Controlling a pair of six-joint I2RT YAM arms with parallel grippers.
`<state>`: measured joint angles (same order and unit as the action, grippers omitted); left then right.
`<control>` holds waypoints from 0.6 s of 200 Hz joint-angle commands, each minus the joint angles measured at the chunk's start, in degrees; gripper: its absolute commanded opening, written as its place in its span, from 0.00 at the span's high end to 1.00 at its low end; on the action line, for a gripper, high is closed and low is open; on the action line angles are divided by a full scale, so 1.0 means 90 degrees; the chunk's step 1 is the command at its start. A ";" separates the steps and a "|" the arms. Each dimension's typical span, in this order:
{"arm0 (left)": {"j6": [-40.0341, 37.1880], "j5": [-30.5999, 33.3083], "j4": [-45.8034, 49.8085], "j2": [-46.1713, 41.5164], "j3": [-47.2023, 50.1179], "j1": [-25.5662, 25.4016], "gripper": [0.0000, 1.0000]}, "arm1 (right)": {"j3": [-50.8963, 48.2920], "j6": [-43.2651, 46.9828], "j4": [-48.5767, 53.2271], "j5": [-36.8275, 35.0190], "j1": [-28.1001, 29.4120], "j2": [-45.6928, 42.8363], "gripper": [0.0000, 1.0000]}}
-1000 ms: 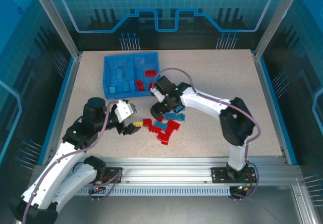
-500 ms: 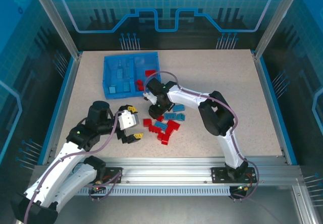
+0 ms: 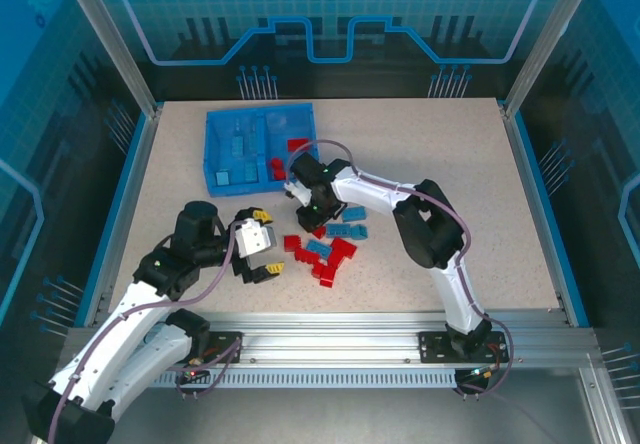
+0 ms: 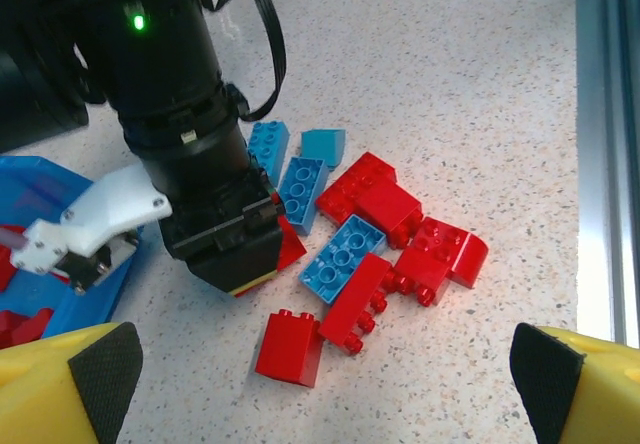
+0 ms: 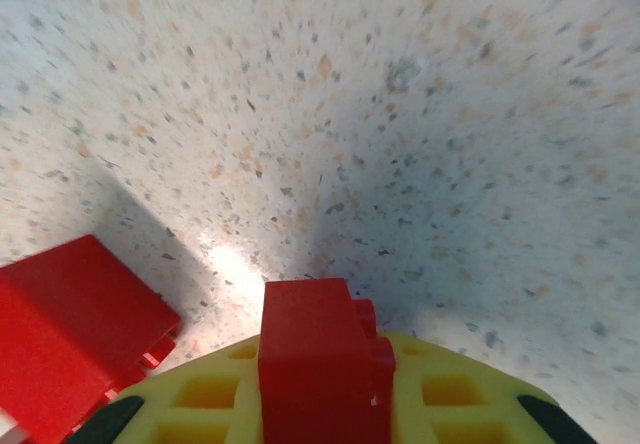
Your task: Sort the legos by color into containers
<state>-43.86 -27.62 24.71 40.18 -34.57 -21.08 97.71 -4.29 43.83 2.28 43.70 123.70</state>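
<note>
My top camera looks down from above and behind my arm bases (image 3: 455, 344), with the whole tabletop (image 3: 440, 164) in frame and the brick pile (image 3: 325, 252) near centre. My left wrist camera faces that pile from close beside it; both views share the pile and my right tool (image 3: 315, 225). My right wrist camera looks down at the tabletop from very near, at the pile's edge, past a pinched red brick (image 5: 320, 354).

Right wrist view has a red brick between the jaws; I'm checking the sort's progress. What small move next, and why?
Probably lift the small red plastic brick and carry it over the right compartment of the shallow blue plastic tray: the right gripper holds it low beside the tray, and that compartment holds other red bricks.
</note>
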 commanded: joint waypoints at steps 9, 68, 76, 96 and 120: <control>0.0483 0.0681 -0.0825 -0.0137 0.0185 -0.0021 0.01 | 0.0102 -0.0366 -0.0574 -0.0404 -0.0054 -0.1431 0.76; 0.1454 0.1497 -0.1211 -0.0061 -0.0026 0.0103 0.01 | 0.1313 -0.0430 -0.1559 -0.2468 -0.0081 -0.0917 0.74; 0.1446 0.1504 -0.1203 -0.0058 -0.0018 0.0115 0.01 | 0.1680 -0.0362 -0.1544 -0.2646 -0.0085 -0.0573 0.75; 0.1413 0.1540 -0.1211 -0.0089 0.0003 0.0135 0.01 | 0.2778 -0.0305 -0.1304 -0.2929 -0.0100 0.0368 0.75; 0.1348 0.1599 -0.1351 -0.0171 0.0118 0.0155 0.01 | 0.4221 -0.0328 -0.0848 -0.3009 -0.0129 0.1629 0.75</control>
<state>-32.64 -14.52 14.79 39.68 -33.50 -20.18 125.89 -7.46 31.42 -21.02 43.33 128.55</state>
